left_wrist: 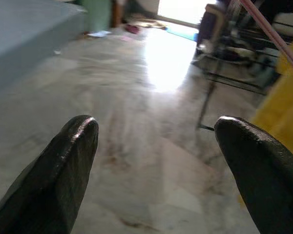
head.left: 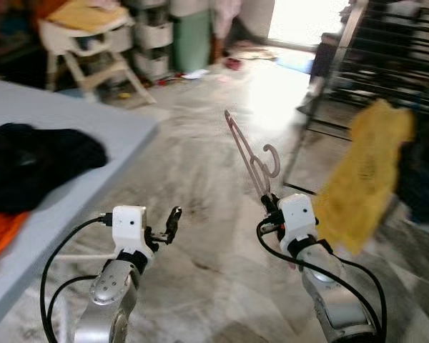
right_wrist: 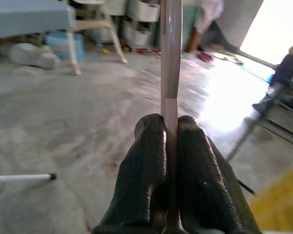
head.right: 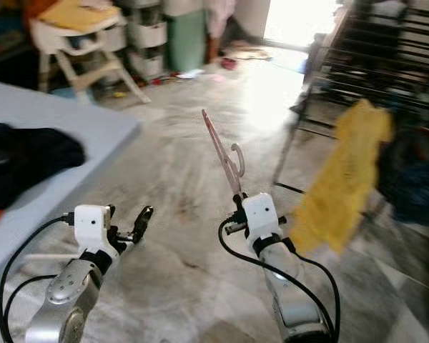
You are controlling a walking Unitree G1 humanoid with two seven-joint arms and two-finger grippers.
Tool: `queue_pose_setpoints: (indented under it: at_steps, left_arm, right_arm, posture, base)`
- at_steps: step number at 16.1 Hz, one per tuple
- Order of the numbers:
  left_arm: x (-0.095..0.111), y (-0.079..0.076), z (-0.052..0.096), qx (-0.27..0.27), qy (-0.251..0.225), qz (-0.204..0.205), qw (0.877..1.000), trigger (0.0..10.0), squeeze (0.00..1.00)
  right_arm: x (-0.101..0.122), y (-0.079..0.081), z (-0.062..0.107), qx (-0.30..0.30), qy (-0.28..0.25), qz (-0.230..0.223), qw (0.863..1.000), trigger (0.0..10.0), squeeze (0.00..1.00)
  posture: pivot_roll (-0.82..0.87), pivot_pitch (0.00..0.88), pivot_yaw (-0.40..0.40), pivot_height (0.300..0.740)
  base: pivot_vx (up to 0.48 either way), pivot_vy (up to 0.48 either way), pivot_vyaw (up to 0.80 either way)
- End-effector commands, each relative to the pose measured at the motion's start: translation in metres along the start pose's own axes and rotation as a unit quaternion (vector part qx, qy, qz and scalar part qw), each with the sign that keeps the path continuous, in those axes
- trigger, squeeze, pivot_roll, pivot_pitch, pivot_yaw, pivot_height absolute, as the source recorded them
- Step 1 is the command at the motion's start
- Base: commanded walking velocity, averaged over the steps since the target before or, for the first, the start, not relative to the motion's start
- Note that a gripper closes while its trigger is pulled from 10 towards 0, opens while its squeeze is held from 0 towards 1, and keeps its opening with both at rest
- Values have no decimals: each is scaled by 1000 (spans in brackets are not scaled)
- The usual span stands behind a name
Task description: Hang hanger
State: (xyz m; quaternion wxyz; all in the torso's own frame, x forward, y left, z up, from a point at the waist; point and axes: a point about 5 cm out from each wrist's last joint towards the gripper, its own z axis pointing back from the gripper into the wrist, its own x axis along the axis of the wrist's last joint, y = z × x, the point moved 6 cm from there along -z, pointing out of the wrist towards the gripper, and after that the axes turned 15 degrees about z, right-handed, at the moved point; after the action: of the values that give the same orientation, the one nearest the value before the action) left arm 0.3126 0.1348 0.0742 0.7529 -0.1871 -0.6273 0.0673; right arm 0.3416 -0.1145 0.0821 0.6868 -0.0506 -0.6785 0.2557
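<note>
1. Hanger (head.left: 249, 158) is pinched at its lower end by your right end effector (head.left: 270, 201), and it rises over the marble floor (head.left: 200, 186), leaning toward your left with its hook curling near the middle. The right wrist view shows both black fingers (right_wrist: 146, 180) clamped tight on the pink bar.
2. Your left end effector (head.left: 173, 219) is held out in front with its fingers spread wide and nothing between them; it plays no part just now.
3. You look to be in the carrying step: the hanger is secured but not yet hung anywhere.
4. A dark drying rack (head.left: 386, 71) stands ahead on your right, well apart from the hanger, with a yellow garment (head.left: 368, 179) draped off it. That rack seems the likely place to hang it.
5. Next, you probably need to turn and close in on the rack, then tip the hanger so the hook faces a rail.
6. Blur softens the rack, so which rail is free cannot be told.
7. A grey table (head.left: 71, 136) with dark clothes (head.left: 36, 161) lies at your left.
</note>
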Motion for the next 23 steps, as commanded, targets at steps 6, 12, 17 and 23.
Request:
queue_pose_setpoints:
  at_steps: [6,12,17,23]
  left_arm:
    - [-3,2,0,-2,10,-6,1000,10000,0]
    - [-5,8,-4,7,18,-3,1000,10000,0]
    - [-20,20,-9,7,48,-17,999,10000,0]
    - [-41,26,-14,7,82,-16,997,10000,0]
  right_arm:
    - [1,-4,-1,-23,2,-28,999,10000,0]
    - [-12,-4,5,-47,31,-73,996,10000,0]
    - [-57,-22,20,-143,135,-134,971,10000,0]
    - [-74,-28,37,-147,174,-111,967,10000,0]
  posture:
    - [-103,0,60,740]
    - [-107,0,79,740]
    - [-143,0,98,740]
    - [-203,0,122,740]
  base:
    - [0,-303,-140]
    - [0,-91,0]
    - [0,0,0]
    - [0,111,0]
